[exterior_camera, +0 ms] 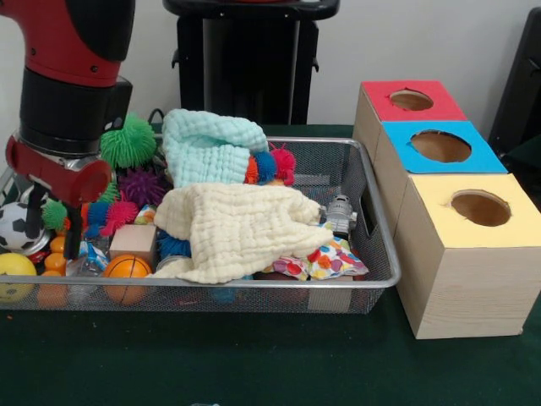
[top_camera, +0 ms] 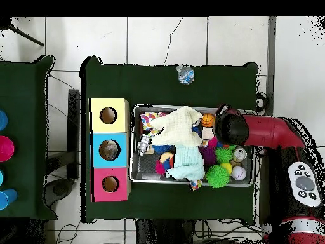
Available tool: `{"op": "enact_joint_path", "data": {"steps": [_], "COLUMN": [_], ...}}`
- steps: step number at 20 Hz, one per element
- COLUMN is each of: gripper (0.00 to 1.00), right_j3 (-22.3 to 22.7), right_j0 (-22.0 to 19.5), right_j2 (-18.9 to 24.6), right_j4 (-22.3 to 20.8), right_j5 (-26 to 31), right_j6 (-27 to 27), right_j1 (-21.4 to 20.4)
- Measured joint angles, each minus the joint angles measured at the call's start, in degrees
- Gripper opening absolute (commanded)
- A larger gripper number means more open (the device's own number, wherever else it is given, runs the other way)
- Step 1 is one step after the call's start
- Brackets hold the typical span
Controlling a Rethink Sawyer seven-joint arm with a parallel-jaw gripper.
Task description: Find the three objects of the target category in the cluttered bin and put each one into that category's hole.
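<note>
Over the bin's (exterior_camera: 372,182) left end, gripper (exterior_camera: 73,230) open; orange ball (exterior_camera: 127,269) rigid, slick—grasp across its middle.

A plain white wall (exterior_camera: 439,38) stood behind the table, which was covered in dark green cloth (exterior_camera: 254,364). The floor was of large pale tiles (top_camera: 152,38), some with thin cracks. A second green-covered table (top_camera: 22,136) stood just beside the first, carrying coloured cups (top_camera: 5,148) at its edge.
</note>
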Motion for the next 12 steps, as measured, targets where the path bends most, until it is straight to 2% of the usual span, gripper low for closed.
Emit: {"op": "enact_joint_path", "data": {"steps": [12], "gripper": [1.0], "right_j3": [3.7], "right_j0": [-0.2], "right_j2": [0.0], "right_j4": [0.0], "right_j5": [0.0], "right_j6": [0.0], "right_j1": [0.0]}}
